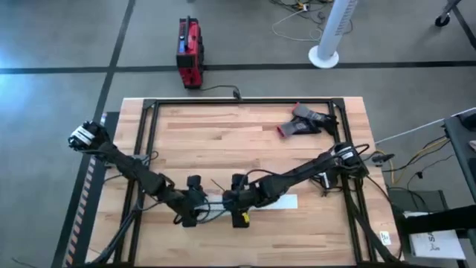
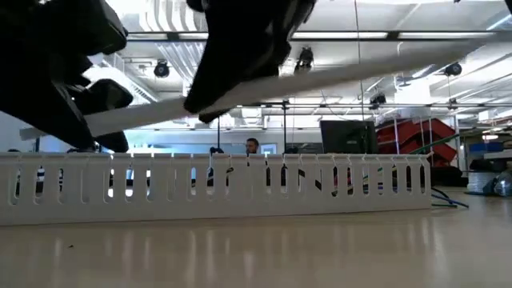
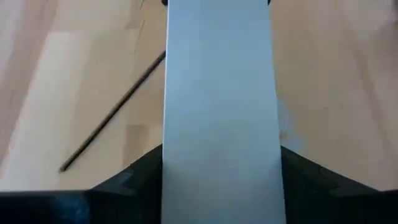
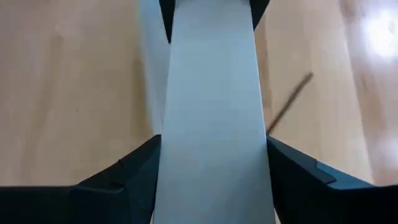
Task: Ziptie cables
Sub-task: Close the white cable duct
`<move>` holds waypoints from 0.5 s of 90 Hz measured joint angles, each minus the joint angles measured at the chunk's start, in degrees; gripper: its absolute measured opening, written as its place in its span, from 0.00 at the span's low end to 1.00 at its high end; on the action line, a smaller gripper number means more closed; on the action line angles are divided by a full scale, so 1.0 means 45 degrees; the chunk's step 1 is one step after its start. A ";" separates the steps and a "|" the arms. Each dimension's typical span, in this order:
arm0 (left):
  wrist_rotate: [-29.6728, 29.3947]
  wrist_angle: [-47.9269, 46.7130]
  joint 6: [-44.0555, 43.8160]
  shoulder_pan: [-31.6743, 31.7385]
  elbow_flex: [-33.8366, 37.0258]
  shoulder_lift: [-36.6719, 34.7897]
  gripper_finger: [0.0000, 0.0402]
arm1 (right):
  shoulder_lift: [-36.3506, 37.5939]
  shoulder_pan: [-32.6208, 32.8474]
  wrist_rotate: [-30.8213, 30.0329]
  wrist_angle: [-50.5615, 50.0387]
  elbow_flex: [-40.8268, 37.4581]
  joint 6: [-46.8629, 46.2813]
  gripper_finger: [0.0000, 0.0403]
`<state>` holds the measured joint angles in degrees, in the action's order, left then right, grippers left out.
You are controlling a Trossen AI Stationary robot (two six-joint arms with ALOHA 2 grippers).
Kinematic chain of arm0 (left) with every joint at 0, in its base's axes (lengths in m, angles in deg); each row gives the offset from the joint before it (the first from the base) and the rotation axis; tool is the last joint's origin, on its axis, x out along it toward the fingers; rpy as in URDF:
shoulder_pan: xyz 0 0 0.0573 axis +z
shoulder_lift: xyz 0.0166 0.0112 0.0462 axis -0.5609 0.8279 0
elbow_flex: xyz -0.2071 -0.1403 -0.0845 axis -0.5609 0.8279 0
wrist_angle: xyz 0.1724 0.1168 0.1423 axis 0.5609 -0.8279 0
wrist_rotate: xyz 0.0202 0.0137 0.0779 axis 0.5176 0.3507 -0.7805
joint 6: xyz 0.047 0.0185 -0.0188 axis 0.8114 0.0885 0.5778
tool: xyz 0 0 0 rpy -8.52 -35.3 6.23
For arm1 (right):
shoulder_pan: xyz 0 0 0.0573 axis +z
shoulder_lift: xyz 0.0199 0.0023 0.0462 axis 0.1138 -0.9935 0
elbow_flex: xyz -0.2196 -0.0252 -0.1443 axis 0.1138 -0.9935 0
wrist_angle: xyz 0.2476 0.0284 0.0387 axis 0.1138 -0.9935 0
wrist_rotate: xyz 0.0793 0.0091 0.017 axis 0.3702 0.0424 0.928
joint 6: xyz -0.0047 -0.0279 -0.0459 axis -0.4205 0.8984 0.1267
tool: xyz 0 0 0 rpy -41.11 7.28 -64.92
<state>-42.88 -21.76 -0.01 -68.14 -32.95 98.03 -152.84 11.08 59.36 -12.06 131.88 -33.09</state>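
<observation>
Both grippers sit low in the centre of the overhead frame, facing each other over a long white slotted channel (image 1: 256,202). The left gripper (image 1: 195,211) comes in from the left of the frame, and its wrist picture shows a flat white strip (image 3: 217,112) running between its two dark fingers (image 3: 134,180), which press against the strip's edges, so the claw is closed narrow on that strip. The right gripper (image 1: 236,202) comes in from the right, and its own wrist picture shows the same kind of white strip (image 4: 211,118) clamped between its fingers (image 4: 134,168).

In the table-level picture the white strip (image 2: 280,84) slants across the upper half of the frame, raised above the slotted channel (image 2: 216,186), with both dark grippers as large blurred shapes at the upper left and top centre.

The ziptie (image 1: 218,184), a thin dark straight strip, lies loose on the wooden table (image 1: 223,134) just above the gap between the two grippers. It shows as a slanted dark line at centre left in the left wrist picture (image 3: 112,112) and at upper right in the right wrist picture (image 4: 289,99).

The cables cannot be made out with certainty.

At the upper right of the table lies a pair of dark work gloves with red trim (image 1: 305,123).
</observation>
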 joint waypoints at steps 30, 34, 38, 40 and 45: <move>0.0029 0.0050 0.0126 -0.0017 -0.0228 -0.0131 0.51 | -0.0281 -0.0032 -0.0269 0.2106 -0.0420 0.0822 0.65; 0.0036 0.0169 0.0126 -0.0010 -0.0228 -0.0114 0.51 | -0.0388 -0.0045 -0.0301 0.2528 -0.0425 0.1014 0.66; 0.0036 0.0209 0.0124 -0.0015 -0.0228 -0.0114 0.51 | -0.0465 -0.0074 -0.0311 0.2975 -0.0406 0.1117 0.67; 0.0027 0.0212 0.0112 -0.0012 -0.0228 -0.0114 0.51 | -0.0485 -0.0084 -0.0327 0.3047 -0.0406 0.1182 0.68; 0.0002 0.0269 0.0086 0.0015 -0.0228 -0.0109 0.51 | -0.0511 -0.0090 -0.0523 0.3178 -0.0410 0.1310 0.69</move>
<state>-42.87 -20.55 0.38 -68.07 -33.97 97.53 -155.14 10.68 57.01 2.25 130.04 -27.19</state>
